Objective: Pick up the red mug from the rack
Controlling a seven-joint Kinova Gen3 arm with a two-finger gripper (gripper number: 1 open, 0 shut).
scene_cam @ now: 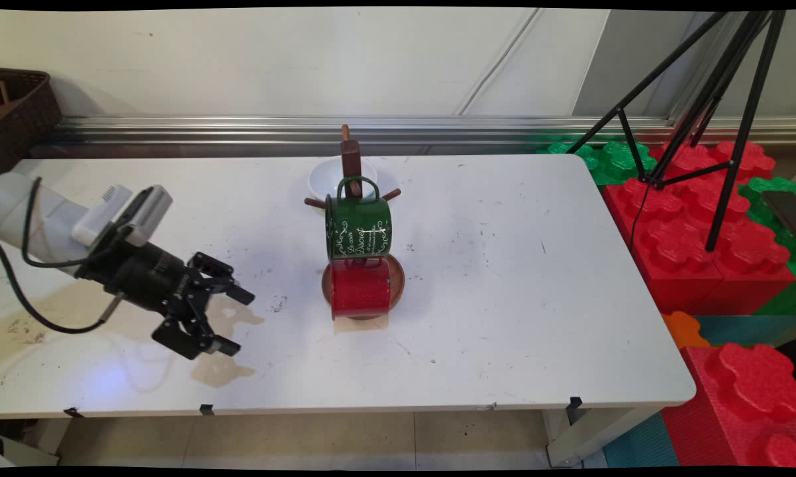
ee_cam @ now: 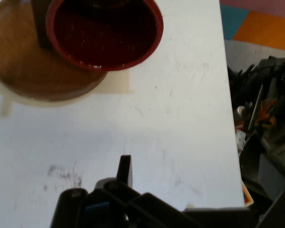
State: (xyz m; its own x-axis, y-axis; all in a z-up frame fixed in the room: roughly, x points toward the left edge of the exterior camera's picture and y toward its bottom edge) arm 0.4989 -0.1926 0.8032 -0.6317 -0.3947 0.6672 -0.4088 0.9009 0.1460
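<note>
Jaws (scene_cam: 228,320) spread wide and empty, hovering low over the worktop (scene_cam: 504,298) at its left side, pointed toward the mug tree (scene_cam: 351,165) and well apart from it; nothing gripped, nothing touched. Green mug (scene_cam: 358,228) hung by its handle on an upper peg; red mug (scene_cam: 360,289) hung just below, its mouth toward the hand, over the tree's round wooden base (scene_cam: 397,281); both mugs on the rack, none loose on the worktop. White bowl (scene_cam: 325,177) behind the tree, partly hidden by it. Hand view: red mug's open mouth (ee_cam: 104,33) and the base (ee_cam: 47,80) cut off at the top edge; only one fingertip (ee_cam: 125,167) visible, the other out of frame; green mug not in view.
</note>
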